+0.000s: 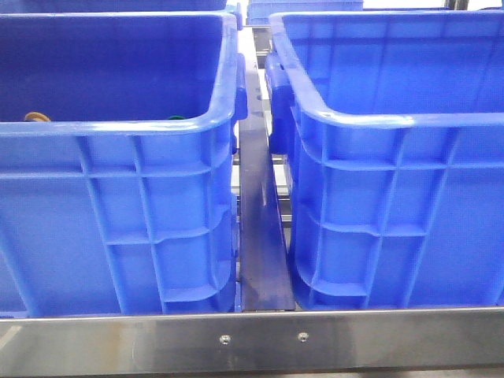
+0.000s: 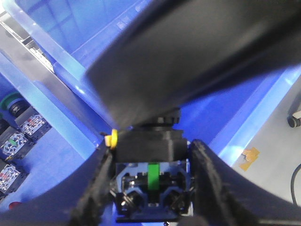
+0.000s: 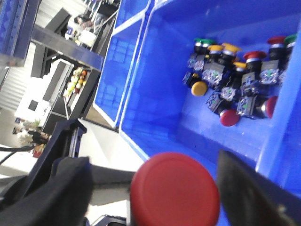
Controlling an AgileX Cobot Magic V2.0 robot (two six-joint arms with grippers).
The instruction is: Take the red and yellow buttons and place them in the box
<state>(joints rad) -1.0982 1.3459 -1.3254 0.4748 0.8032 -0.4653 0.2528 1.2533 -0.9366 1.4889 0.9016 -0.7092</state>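
both claws are mid-carry: the right gripper (image 3: 155,197) clamps a red button (image 3: 175,193) above the box (image 3: 155,94) of gathered buttons (image 3: 235,75); the left gripper (image 2: 149,188) pinches a button body (image 2: 149,162), cap colour hidden. next: lower inside, then release.

The front camera sat low and close, facing two blue crates (image 1: 118,197). Both wrist cameras looked past their fingers (image 3: 254,188) into, probably, those same crates.
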